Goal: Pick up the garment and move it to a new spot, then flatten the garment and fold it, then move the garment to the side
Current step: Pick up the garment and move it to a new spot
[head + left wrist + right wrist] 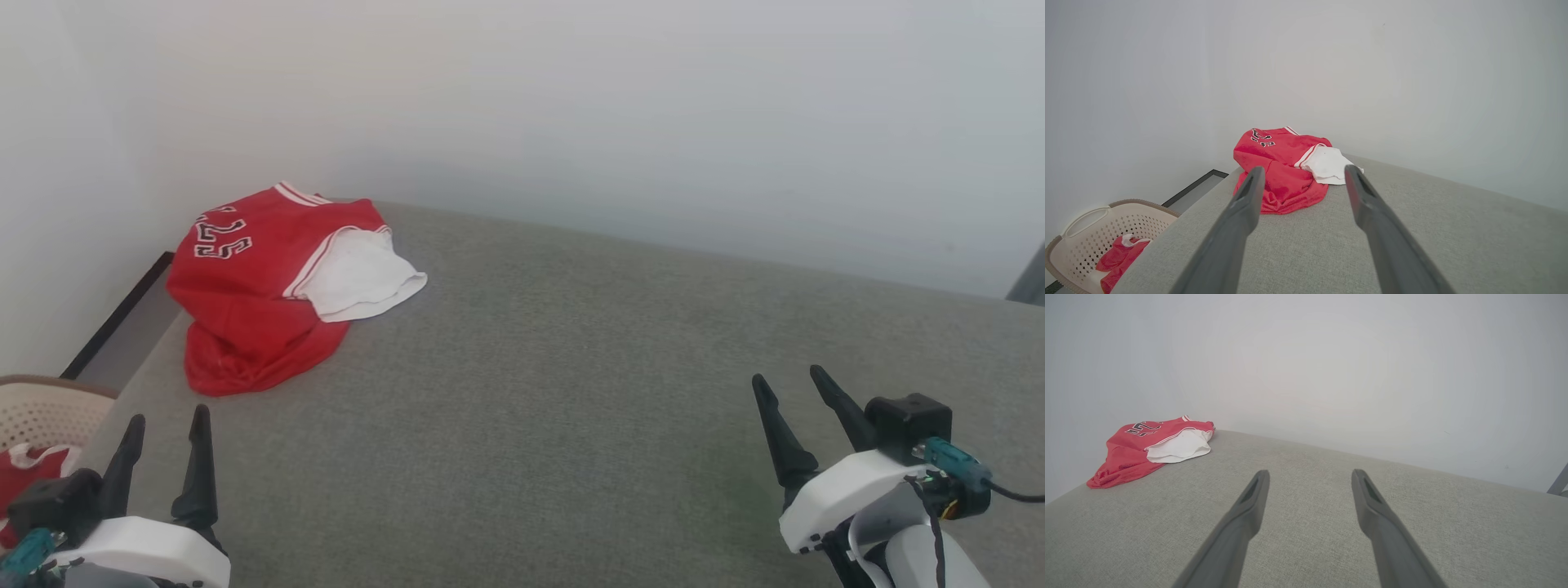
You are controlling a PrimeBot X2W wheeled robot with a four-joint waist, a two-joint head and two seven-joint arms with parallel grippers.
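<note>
The garment, a red jersey with striped trim, black lettering and its white inside turned out, lies crumpled at the far left corner of the grey padded surface. In the left wrist view the garment sits straight ahead beyond my fingers; in the right wrist view the garment is far off to the left. My left gripper hovers open at the near left, well short of the cloth. My right gripper stands open at the near right over bare surface. Both are empty.
A beige perforated laundry basket with red cloth inside stands off the surface's left edge. A white wall runs close behind the surface. A dark strip of floor edging shows at the left.
</note>
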